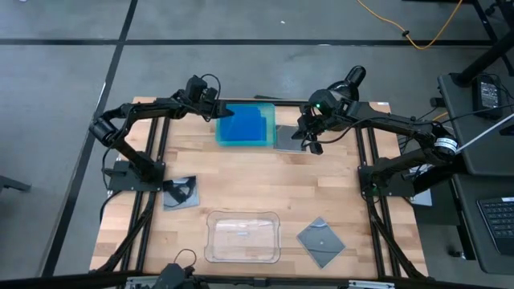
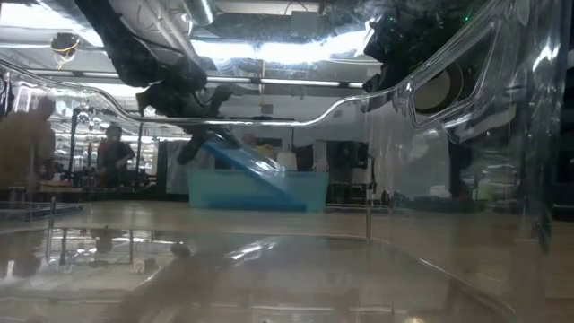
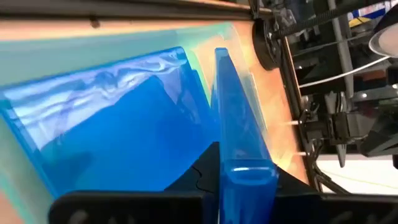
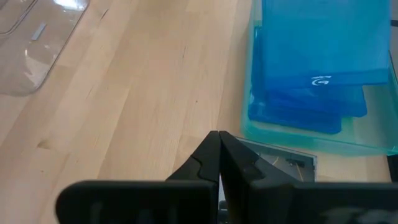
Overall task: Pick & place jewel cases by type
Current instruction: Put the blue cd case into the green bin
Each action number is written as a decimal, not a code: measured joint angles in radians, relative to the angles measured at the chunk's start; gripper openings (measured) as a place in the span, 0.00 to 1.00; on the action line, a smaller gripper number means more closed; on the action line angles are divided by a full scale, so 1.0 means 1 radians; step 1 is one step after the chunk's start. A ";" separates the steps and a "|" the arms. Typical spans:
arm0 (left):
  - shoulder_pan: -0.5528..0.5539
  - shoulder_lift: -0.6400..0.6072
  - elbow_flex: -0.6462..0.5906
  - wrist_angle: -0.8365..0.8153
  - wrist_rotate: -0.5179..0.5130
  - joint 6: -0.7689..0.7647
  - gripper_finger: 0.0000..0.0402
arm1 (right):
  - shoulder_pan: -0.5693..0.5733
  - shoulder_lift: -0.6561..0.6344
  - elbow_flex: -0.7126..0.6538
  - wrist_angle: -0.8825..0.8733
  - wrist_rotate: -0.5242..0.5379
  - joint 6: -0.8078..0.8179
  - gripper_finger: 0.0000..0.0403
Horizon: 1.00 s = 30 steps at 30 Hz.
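Jewel cases: one blue case (image 3: pixel 239 124) stands on edge over the teal tray (image 1: pixel 268 122), clamped in the left gripper (image 1: pixel 226 112) fingers. Released tilted, it might lean on the stack (image 4: pixel 317 56). Right gripper (image 4: pixel 219 158) hovers nearby, fingers together, empty.

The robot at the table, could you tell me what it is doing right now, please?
It is sorting cases. The left gripper holds a blue case on edge over the teal tray, where other blue cases already lie. The right gripper is shut, over a grey case beside that tray. Two more grey cases wait near the clear tray.
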State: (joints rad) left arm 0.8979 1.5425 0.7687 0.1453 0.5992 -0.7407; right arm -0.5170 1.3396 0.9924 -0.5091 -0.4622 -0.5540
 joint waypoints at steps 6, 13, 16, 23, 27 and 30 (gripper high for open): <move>0.029 0.000 0.000 0.000 0.033 0.016 0.17 | 0.000 0.000 0.000 0.000 0.000 0.029 0.02; 0.056 0.000 0.000 -0.030 0.075 0.022 0.32 | 0.000 0.000 0.000 -0.003 0.000 0.026 0.02; 0.056 0.000 0.000 -0.031 0.058 0.029 0.36 | 0.000 0.000 0.000 -0.003 -0.001 0.025 0.02; 0.043 0.000 0.023 -0.045 -0.022 0.006 0.40 | 0.000 0.000 0.000 -0.003 -0.002 0.017 0.02; 0.039 0.000 0.068 -0.119 -0.058 0.023 0.40 | 0.000 0.000 0.000 -0.004 -0.002 0.003 0.02; 0.039 0.000 0.121 -0.254 -0.096 0.099 0.40 | 0.000 0.000 0.000 -0.005 -0.002 0.000 0.02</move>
State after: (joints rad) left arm 0.9367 1.5425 0.8893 -0.1086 0.5037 -0.6422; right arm -0.5169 1.3396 0.9924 -0.5137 -0.4644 -0.5545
